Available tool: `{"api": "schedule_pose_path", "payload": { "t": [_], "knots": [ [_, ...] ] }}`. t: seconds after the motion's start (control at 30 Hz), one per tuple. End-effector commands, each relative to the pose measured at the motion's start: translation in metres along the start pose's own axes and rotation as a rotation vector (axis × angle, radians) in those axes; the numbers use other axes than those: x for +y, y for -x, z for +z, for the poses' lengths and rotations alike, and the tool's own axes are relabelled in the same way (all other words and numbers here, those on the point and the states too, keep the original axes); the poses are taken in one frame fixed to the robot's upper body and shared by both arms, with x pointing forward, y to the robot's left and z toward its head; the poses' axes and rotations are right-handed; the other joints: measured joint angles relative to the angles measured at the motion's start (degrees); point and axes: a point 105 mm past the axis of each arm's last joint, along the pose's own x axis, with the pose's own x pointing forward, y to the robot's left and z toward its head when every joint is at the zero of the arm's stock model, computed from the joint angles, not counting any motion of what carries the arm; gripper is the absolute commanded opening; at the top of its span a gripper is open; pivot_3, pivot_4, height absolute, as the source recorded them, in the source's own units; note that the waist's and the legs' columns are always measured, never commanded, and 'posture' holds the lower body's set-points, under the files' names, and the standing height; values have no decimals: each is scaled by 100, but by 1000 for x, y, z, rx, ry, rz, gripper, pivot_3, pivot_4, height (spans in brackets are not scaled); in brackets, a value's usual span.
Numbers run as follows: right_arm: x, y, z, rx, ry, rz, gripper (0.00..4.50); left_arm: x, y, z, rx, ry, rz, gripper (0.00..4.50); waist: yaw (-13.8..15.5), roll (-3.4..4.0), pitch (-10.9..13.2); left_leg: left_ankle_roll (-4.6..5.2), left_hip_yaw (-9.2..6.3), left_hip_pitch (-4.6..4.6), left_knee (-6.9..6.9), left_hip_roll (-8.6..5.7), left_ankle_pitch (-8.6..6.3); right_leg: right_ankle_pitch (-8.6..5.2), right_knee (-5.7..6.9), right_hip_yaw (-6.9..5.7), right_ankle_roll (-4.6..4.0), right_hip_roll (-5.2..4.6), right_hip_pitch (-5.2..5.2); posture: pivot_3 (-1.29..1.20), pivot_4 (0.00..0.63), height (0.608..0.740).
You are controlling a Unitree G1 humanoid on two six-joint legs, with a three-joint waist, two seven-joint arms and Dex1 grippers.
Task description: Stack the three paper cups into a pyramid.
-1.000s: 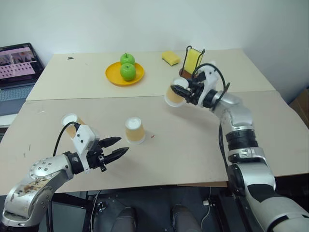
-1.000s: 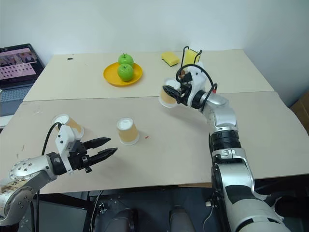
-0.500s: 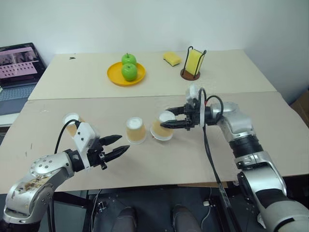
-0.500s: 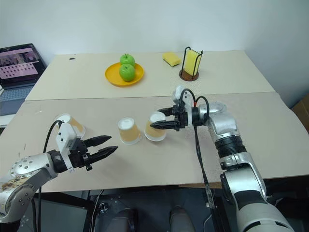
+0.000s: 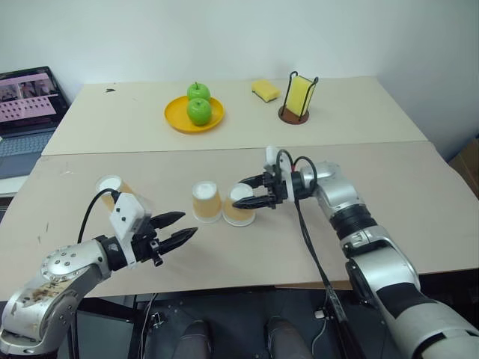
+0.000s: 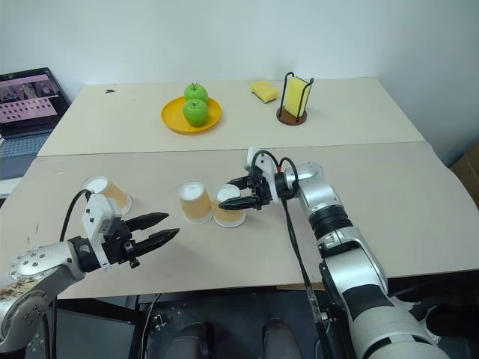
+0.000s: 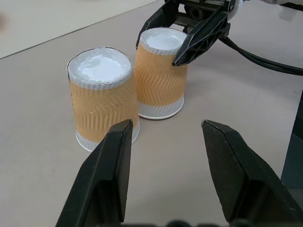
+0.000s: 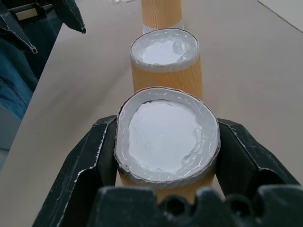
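Three paper cups stand upside down on the near table. The far-left cup stands alone behind my left gripper. The middle cup and the right cup stand side by side, touching. My right gripper reaches in from the right and is shut on the right cup near its top, one finger on each side. That cup's rim sits at the tabletop. My left gripper hovers open and empty in front of the middle cup, pointing towards the pair.
On the far table are a yellow plate with two green apples, a yellow sponge and a black wire holder with a yellow sponge. A laptop stands off the left edge. A seam divides the two tables.
My right gripper brought its cup down and to the left, from above the far table to the tabletop right beside the middle cup. The left arm has stayed put.
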Motion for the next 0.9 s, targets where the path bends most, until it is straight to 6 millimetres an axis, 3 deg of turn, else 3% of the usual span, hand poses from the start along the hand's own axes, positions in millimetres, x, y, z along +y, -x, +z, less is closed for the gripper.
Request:
{"api": "schedule_pose_path", "payload": {
  "t": [0.03, 0.57, 0.63, 0.73, 0.9],
  "knots": [
    [-6, -2, 13, -14, 53, -17, 2578, -5, 3, 10, -30, -30, -6, 2480, 0, 0, 0, 0, 0, 0, 0, 0, 0, 0, 0, 0, 0, 0, 1, 0, 150, 732],
    [-21, -13, 14, -9, 48, -85, 2578, -6, 1, 11, -32, -28, -11, 2480, -12, 0, 0, 0, 1, 3, -1, 0, 0, 0, 3, 1, 0, 1, 0, 0, 150, 732],
    [-22, -13, 14, -12, 48, -90, 3612, -5, 1, 11, -32, -27, -10, 2480, -12, 0, 0, 0, 0, 3, -1, 0, 0, 0, 2, 1, 0, 1, 0, 0, 150, 732],
    [-24, -12, 15, -13, 58, -105, 4447, -5, 1, 11, -32, -27, -9, 2480, -12, 0, 0, 0, 0, 2, -1, 0, 0, 0, 2, 1, 0, 0, 0, 0, 150, 732],
    [-24, -6, 21, -43, 68, -104, 4447, -4, 0, 11, -31, -28, -7, 2480, -14, 0, 0, 0, 0, 2, -2, 0, 0, 0, 2, 1, 0, 1, 0, 0, 150, 732]
  ]
}}
